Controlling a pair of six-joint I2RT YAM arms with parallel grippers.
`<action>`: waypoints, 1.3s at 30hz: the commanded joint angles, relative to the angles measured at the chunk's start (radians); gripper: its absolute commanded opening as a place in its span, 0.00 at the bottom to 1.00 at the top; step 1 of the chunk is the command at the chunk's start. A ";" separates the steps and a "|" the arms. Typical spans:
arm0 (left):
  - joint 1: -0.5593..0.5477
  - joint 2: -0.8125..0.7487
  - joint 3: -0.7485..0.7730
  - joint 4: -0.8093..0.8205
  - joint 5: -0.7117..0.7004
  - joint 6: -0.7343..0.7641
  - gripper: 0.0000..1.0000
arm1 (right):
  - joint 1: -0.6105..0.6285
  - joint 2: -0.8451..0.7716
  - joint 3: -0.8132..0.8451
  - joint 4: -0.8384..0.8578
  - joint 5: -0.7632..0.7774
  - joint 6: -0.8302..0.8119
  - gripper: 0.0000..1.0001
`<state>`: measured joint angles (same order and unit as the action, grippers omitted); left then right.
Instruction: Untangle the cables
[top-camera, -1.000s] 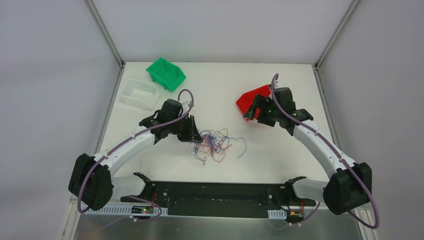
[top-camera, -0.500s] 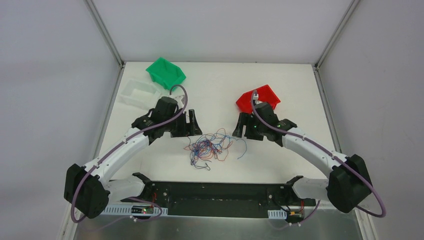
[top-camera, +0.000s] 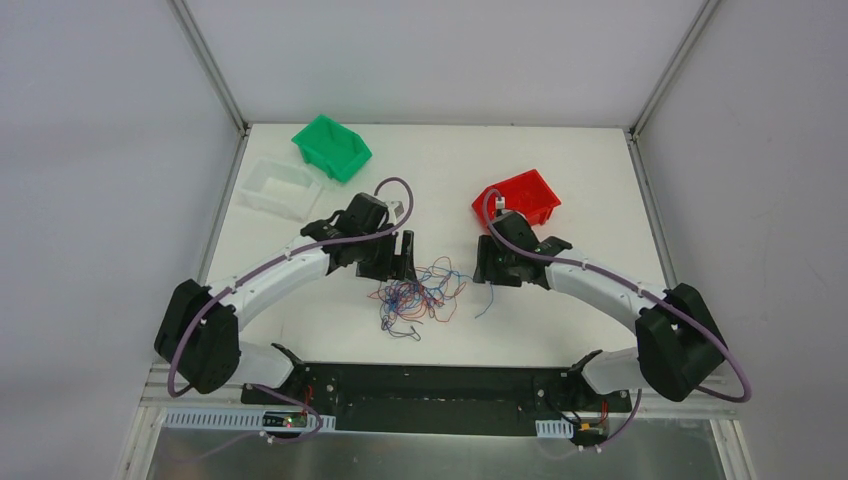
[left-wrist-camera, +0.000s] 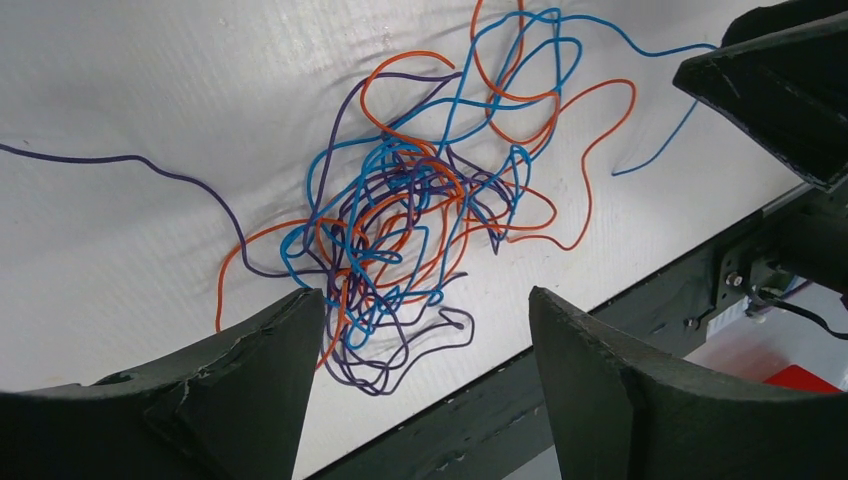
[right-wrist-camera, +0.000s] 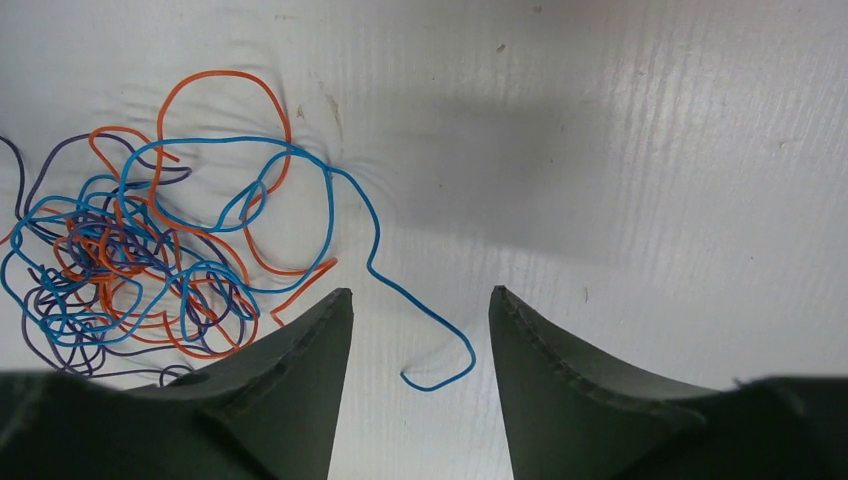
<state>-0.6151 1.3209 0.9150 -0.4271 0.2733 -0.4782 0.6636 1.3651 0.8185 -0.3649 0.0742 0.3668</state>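
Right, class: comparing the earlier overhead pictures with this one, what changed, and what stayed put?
The left hand let go of the tangle of thin red, blue and dark cables, opening beside it. The right hand left the red plastic bin and moved to the tangle's loose blue end. The tangle shifted a little; green plastic bin and clear plastic tray stayed put.

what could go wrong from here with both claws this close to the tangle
The left claw stands open over the densest part of the cables; closing there would likely pinch several strands and tighten the knot. The loose blue end before the open right claw is thin and flat on the table, so it may slip out.
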 joint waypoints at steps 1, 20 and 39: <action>-0.005 0.091 0.045 -0.010 -0.022 0.038 0.76 | 0.002 0.018 -0.008 0.047 -0.018 0.017 0.54; 0.006 0.250 0.006 -0.002 -0.100 -0.001 0.13 | -0.196 -0.323 0.168 -0.137 0.093 -0.032 0.00; 0.099 0.046 -0.084 -0.080 -0.355 -0.056 0.06 | -0.385 -0.547 0.428 -0.233 0.415 -0.059 0.00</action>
<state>-0.5388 1.4574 0.8452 -0.4522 0.0368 -0.5121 0.2943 0.8391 1.1950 -0.5903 0.3511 0.3416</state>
